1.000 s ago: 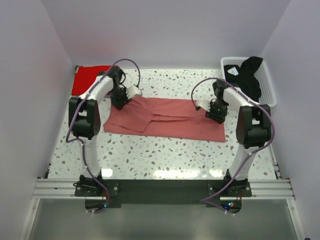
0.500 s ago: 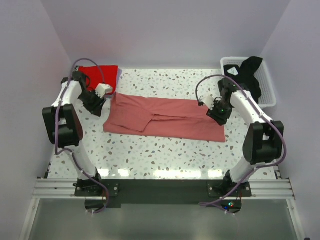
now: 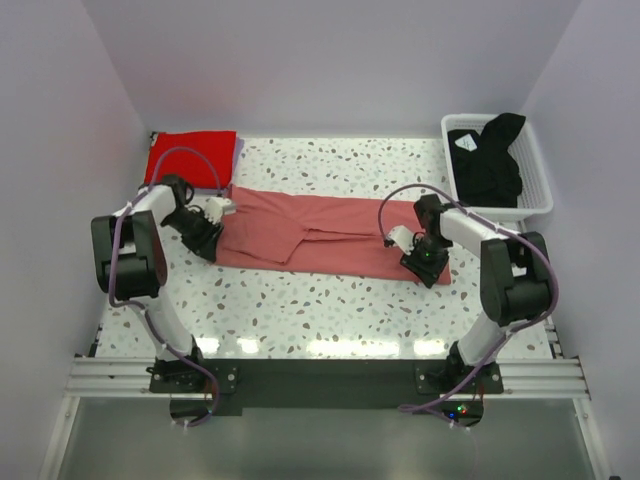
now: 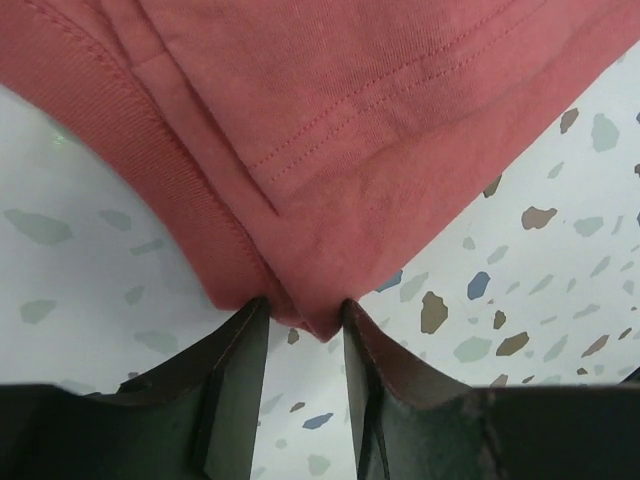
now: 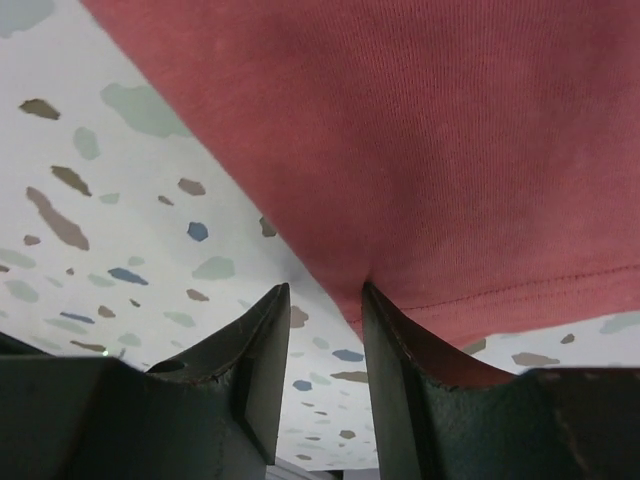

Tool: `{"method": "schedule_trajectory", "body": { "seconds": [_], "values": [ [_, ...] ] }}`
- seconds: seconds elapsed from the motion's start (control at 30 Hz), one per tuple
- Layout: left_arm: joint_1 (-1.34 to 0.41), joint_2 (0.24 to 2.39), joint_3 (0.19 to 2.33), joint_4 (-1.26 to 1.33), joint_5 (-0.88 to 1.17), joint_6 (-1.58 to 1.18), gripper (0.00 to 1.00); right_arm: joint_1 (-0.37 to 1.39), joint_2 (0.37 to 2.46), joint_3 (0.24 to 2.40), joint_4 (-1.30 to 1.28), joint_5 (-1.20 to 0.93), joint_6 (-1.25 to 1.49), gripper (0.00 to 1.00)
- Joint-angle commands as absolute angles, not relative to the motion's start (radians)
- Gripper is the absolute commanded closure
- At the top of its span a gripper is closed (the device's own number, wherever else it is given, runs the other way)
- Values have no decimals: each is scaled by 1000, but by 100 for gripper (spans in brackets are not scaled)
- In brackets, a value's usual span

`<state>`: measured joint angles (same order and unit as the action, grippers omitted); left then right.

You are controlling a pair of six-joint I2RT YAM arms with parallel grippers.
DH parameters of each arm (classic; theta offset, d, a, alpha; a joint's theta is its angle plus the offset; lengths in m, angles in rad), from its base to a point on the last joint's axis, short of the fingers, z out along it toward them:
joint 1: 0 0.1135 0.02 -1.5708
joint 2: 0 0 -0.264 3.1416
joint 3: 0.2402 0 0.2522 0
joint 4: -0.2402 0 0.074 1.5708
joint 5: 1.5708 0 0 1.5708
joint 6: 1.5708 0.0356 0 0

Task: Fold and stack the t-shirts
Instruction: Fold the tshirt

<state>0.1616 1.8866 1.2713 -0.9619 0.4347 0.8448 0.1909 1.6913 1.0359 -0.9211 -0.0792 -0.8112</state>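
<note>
A salmon-pink t-shirt lies folded into a long band across the table. My left gripper sits at its near left corner. In the left wrist view the left gripper is open, and the pink corner pokes between the tips, with bare table showing below. My right gripper is at the band's near right corner. The right wrist view shows the right gripper open, one fingertip at the pink hem and the other over bare table. A folded red t-shirt lies back left. A black t-shirt is in the basket.
A white slatted basket stands at the back right, against the right wall. Walls close in the table on the left, back and right. Speckled tabletop runs between the pink shirt and the arm bases.
Both grippers moved from the pink shirt's far edge toward the near side. The left swung out past the red shirt, then to the near left corner. The right slid to the near right corner.
</note>
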Motion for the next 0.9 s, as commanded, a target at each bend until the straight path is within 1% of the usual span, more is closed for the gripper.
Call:
{"method": "schedule_trajectory", "body": {
  "seconds": [0.0, 0.03, 0.07, 0.1, 0.13, 0.17, 0.27, 0.37, 0.43, 0.5, 0.53, 0.57, 0.6, 0.63, 0.67, 0.7, 0.73, 0.77, 0.8, 0.87],
  "values": [
    [167, 1893, 1220, -902, 454, 847, 61, 196, 1718, 1000, -812, -9, -790, 62],
    [167, 1887, 1206, -899, 446, 848, 73, 196, 1718, 990, -801, -3, -799, 64],
    [167, 1882, 1181, -897, 442, 848, 80, 196, 1721, 967, -790, 17, -810, 67],
    [167, 1870, 1169, -899, 437, 850, 85, 196, 1723, 956, -772, 41, -834, 69],
    [167, 1862, 1160, -899, 425, 845, 95, 196, 1721, 948, -769, 47, -845, 71],
    [169, 1858, 1134, -902, 422, 844, 99, 196, 1718, 933, -764, 51, -856, 76],
    [167, 1824, 1079, -934, 414, 854, 100, 196, 1695, 908, -762, 77, -896, 86],
    [167, 1763, 1010, -956, 417, 857, 100, 196, 1652, 884, -776, 94, -951, 88],
    [169, 1709, 977, -966, 419, 857, 100, 196, 1626, 873, -799, 103, -992, 88],
    [167, 1663, 936, -974, 414, 854, 100, 196, 1594, 890, -854, 80, -1011, 78],
    [167, 1648, 922, -974, 416, 842, 95, 196, 1585, 906, -879, 66, -1003, 64],
    [170, 1631, 919, -983, 422, 839, 86, 199, 1566, 966, -943, 4, -991, 59],
    [175, 1596, 925, -989, 434, 835, 74, 198, 1556, 1004, -969, -32, -948, 56],
    [182, 1576, 943, -999, 464, 828, 71, 199, 1545, 1044, -992, -67, -921, 53],
    [193, 1557, 957, -1003, 483, 824, 67, 207, 1540, 1125, -1033, -115, -888, 52],
    [195, 1527, 974, -1008, 520, 813, 62, 215, 1534, 1165, -1048, -196, -817, 52],
    [198, 1514, 991, -1011, 538, 805, 60, 227, 1532, 1199, -1054, -243, -772, 49],
    [198, 1500, 1015, -1009, 558, 802, 60, 239, 1532, 1247, -1052, -286, -723, 49],
    [196, 1482, 1028, -1009, 608, 799, 57, 270, 1542, 1264, -1031, -369, -622, 49],
    [195, 1473, 1048, -996, 643, 776, 55, 329, 1557, 1279, -942, -420, -454, 50]
  ]
}}
